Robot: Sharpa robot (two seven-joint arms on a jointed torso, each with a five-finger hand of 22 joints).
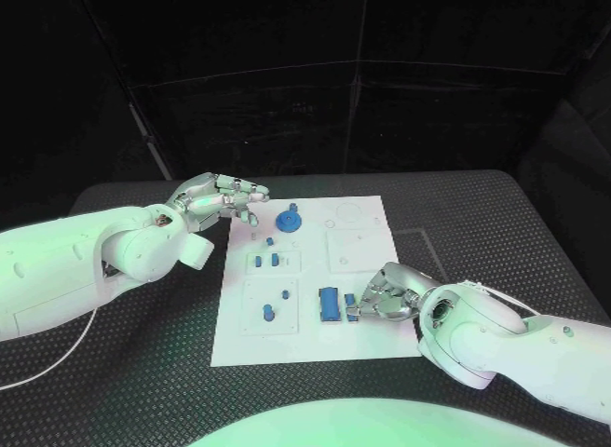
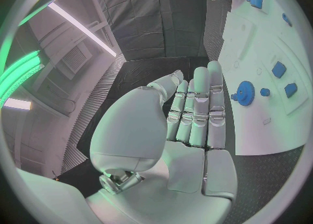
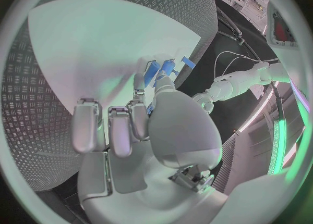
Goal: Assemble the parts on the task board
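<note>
The white task board [image 1: 305,321] lies flat in the middle of the black table [image 1: 507,223], carrying several small blue parts. A blue gear [image 1: 291,222] sits near the board's far edge, just beside the fingertips of the left hand [image 1: 225,200]. Two small blue blocks [image 1: 263,260] rest a little nearer the robot from that hand, and two more small blue pieces [image 1: 275,304] lie on the board's near half.

The left hand hovers over the board's far left corner, fingers extended side by side and straight in the left wrist view, holding nothing; the gear [image 2: 245,92] lies just past its fingertips.

The right hand [image 1: 386,293] rests at the board's right side, its thumb and a finger reaching a pair of upright blue rectangular parts [image 1: 338,304]. In the right wrist view these parts [image 3: 160,69] stand right at the fingertips, but whether the hand [image 3: 140,125] actually pinches them or merely touches them cannot be told; the remaining fingers hang loosely curled.
</note>
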